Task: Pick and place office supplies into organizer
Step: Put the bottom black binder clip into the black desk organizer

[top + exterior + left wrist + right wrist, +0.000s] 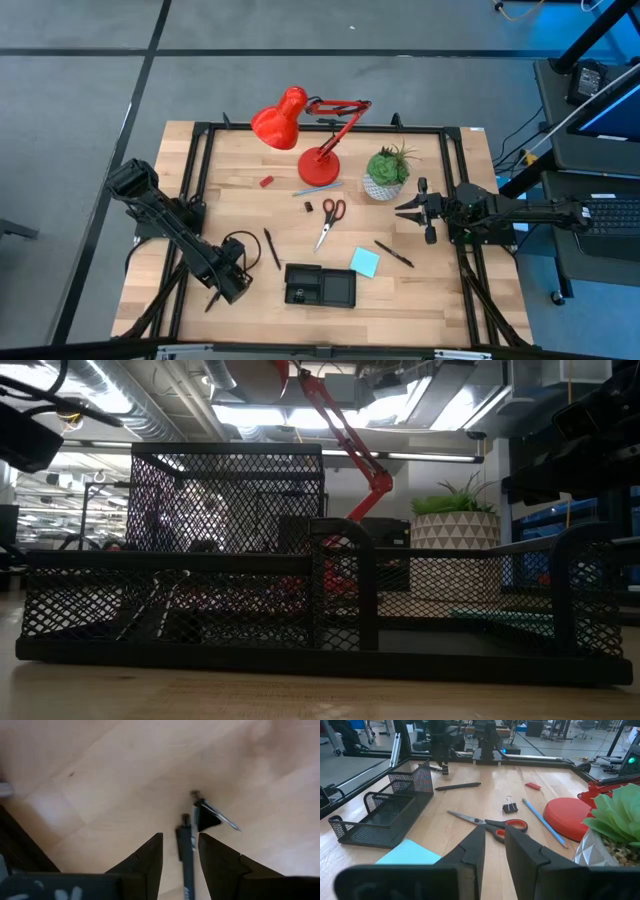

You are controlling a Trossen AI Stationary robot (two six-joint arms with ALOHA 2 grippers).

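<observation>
The wooden surface (pixel 420 290) is seen from above, with the black mesh organizer (pixel 320 286) set near its front edge, beside the blue sticky-note pad (pixel 365 262). Red-handled scissors (pixel 330 219) are laid near the middle. At the front left, a dark pen (pixel 187 855) is straddled by the left gripper (pixel 181 851), jaws parted, contact unclear. The right gripper (pixel 412 210) is held beside the potted plant (pixel 386 172), jaws nearly closed and empty.

A: How is the organizer (pixel 320 286) seen?
B: As a black mesh tray with compartments, at lower centre of the high view.
A: And the supplies?
B: Red-handled scissors (pixel 329 221) are laid above it, a light blue sticky-note pad (pixel 365 262) to its right, a dark pen (pixel 272 248) at its upper left.
</observation>
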